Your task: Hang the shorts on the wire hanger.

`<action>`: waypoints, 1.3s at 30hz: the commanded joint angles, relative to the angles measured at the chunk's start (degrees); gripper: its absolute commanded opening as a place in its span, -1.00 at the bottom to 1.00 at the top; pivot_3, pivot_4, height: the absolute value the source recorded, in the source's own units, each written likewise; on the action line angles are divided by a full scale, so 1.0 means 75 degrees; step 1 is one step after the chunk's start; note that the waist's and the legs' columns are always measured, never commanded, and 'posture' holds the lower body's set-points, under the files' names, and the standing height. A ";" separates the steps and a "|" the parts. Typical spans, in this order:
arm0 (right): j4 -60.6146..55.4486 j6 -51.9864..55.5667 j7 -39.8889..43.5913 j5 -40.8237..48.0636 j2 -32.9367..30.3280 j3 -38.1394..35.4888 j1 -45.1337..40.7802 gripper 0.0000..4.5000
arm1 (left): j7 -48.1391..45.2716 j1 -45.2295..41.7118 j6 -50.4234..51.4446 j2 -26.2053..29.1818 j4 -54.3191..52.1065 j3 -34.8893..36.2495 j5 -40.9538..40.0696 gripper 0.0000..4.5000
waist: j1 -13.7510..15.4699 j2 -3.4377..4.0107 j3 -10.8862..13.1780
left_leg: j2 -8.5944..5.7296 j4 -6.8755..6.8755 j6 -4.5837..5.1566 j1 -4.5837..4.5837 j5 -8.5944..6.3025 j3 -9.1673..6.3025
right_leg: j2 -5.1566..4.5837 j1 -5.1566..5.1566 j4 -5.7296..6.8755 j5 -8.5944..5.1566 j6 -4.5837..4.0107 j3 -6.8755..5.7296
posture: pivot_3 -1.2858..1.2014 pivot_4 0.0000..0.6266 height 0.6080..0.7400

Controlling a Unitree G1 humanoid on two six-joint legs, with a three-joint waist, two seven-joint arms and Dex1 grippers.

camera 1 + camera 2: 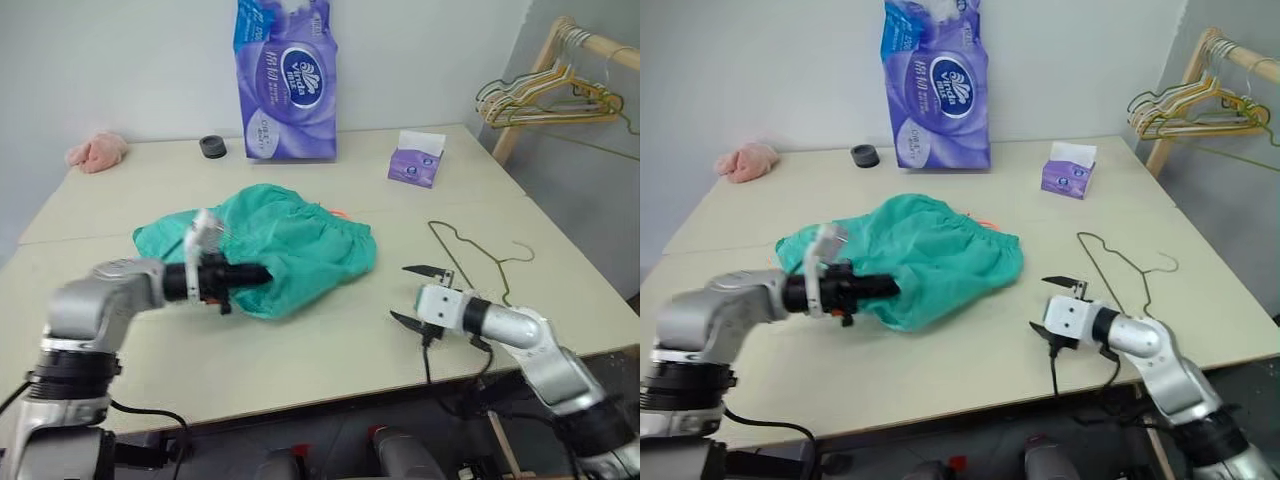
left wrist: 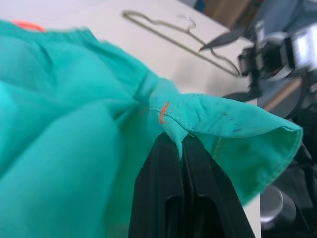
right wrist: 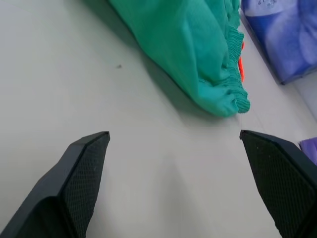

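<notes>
Left tool (image 2: 181,144) of mine pinches the shorts (image 1: 290,245) at their near edge; my right tool (image 1: 418,293) gapes wide beside them, near the wire hanger (image 1: 480,255).

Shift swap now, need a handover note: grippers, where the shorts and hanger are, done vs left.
Left gripper: shut on a fold of the shorts, pinching the cloth near a hem.
Right gripper: open, empty, over bare table between the shorts and the wire hanger.
Shorts: bunched mid-table, mostly resting on it.
Wire hanger: flat on the table, to the right of the shorts, untouched.
Done: shorts gripped.
Left: pick up the hanger, get the shorts onto it.
</notes>
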 commanded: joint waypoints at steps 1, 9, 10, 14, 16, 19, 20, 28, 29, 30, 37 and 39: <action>0.1107 -0.0632 -0.0710 -0.0535 0.0308 0.0163 -0.0643 1.00 | -0.0165 0.0263 0.0086 0.0191 -0.0256 0.0156 -0.0210 -0.98 | -0.0004 0.0002 0.0002 | 0.0000 0.0001 -0.0004 -0.0002 -0.0002 -0.0002 | -0.0001 -0.0004 0.0001 0.0010 -0.0017 0.0001 | -0.04 -0.78 1.00; 0.4850 -0.2304 -0.1863 -0.1325 0.1319 0.0770 -0.3021 1.00 | -0.0060 0.0517 0.0244 0.0348 -0.0470 0.0304 -0.0427 -0.98 | -0.0029 0.0000 0.0002 | 0.0000 0.0003 -0.0012 -0.0004 -0.0004 -0.0011 | -0.0003 -0.0019 0.0020 0.0024 -0.0039 0.0006 | -0.02 -0.81 1.00; 0.5145 -0.2503 -0.1923 -0.1421 0.1378 0.0858 -0.3217 1.00 | -0.0044 0.0517 0.0249 0.0358 -0.0475 0.0311 -0.0440 -0.98 | -0.0032 0.0000 0.0002 | 0.0000 0.0002 -0.0012 -0.0004 -0.0004 -0.0012 | -0.0003 -0.0019 0.0022 0.0024 -0.0040 0.0006 | -0.01 -0.81 1.00; 0.6687 -0.3218 -0.2286 -0.1990 0.1971 0.1432 -0.4278 1.00 | 0.0004 0.0485 0.0338 0.0423 -0.0516 0.0415 -0.0537 -0.98 | -0.0050 -0.0002 0.0001 | -0.0005 0.0008 -0.0013 -0.0001 -0.0004 -0.0013 | -0.0003 -0.0032 0.0063 0.0024 -0.0040 0.0012 | 0.00 -0.82 1.00; 0.7355 -0.3430 -0.2646 -0.2249 0.2251 0.1605 -0.4705 1.00 | 0.0028 0.0503 0.0359 0.0461 -0.0545 0.0458 -0.0588 -0.98 | -0.0068 -0.0004 0.0000 | -0.0003 0.0008 -0.0013 0.0002 -0.0004 -0.0014 | -0.0002 -0.0039 0.0082 0.0021 -0.0046 0.0013 | 0.01 -0.83 1.00; 0.7970 -0.3765 -0.3072 -0.2435 0.2565 0.1730 -0.5120 1.00 | 0.0036 0.0548 0.0363 0.0523 -0.0562 0.0506 -0.0629 -0.98 | -0.0053 -0.0003 0.0000 | -0.0003 0.0007 -0.0015 0.0001 -0.0002 -0.0023 | 0.0001 -0.0061 0.0121 0.0009 -0.0067 0.0007 | 0.01 -0.83 1.00; 0.8142 -0.3874 -0.3228 -0.2518 0.2675 0.1781 -0.5253 1.00 | 0.0040 0.0567 0.0353 0.0554 -0.0560 0.0520 -0.0626 -0.98 | -0.0049 -0.0003 0.0000 | -0.0001 0.0006 -0.0016 0.0001 -0.0002 -0.0029 | 0.0003 -0.0062 0.0123 0.0007 -0.0069 0.0003 | 0.02 -0.84 1.00; 0.9028 -0.4042 -0.3959 -0.3117 0.2653 0.2103 -0.5807 0.00 | -0.0053 0.0787 0.0202 0.0821 -0.0487 0.0524 -0.0545 -1.00 | 0.0000 -0.0005 -0.0001 | -0.0006 0.0002 -0.0045 -0.0002 0.0015 -0.0038 | 0.0000 -0.0066 0.0126 0.0007 -0.0071 -0.0001 | 0.02 -0.84 1.00; 0.9049 -0.4098 -0.4050 -0.3152 0.2606 0.2100 -0.5864 -0.11 | -0.0079 0.0831 0.0173 0.0852 -0.0464 0.0494 -0.0526 -1.00 | 0.0004 -0.0005 -0.0001 | -0.0006 0.0002 -0.0045 -0.0003 0.0015 -0.0039 | 0.0000 -0.0066 0.0126 0.0007 -0.0071 -0.0002 | 0.02 -0.84 1.00; 0.9048 -0.4143 -0.4109 -0.3161 0.2577 0.2084 -0.5913 -0.28 | -0.0091 0.0863 0.0149 0.0864 -0.0445 0.0465 -0.0507 -1.00 | -0.0001 -0.0005 -0.0001 | -0.0006 0.0002 -0.0046 -0.0003 0.0015 -0.0039 | -0.0001 -0.0066 0.0126 0.0006 -0.0071 -0.0002 | 0.02 -0.84 1.00; 0.8713 -0.4448 -0.4221 -0.3092 0.2394 0.1927 -0.6008 -1.00 | -0.0229 0.0969 -0.0131 0.0853 -0.0286 0.0113 -0.0200 -1.00 | -0.0046 -0.0005 -0.0001 | -0.0004 0.0001 -0.0045 -0.0002 0.0015 -0.0038 | 0.0004 -0.0068 0.0130 0.0007 -0.0072 0.0000 | 0.01 -0.84 1.00; 0.8531 -0.4534 -0.4142 -0.3036 0.2300 0.1887 -0.5925 -1.00 | -0.0266 0.0963 -0.0191 0.0846 -0.0220 0.0032 -0.0129 -1.00 | -0.0048 -0.0004 -0.0001 | -0.0004 0.0001 -0.0045 -0.0003 0.0015 -0.0038 | 0.0004 -0.0068 0.0129 0.0007 -0.0072 0.0000 | 0.00 -0.84 1.00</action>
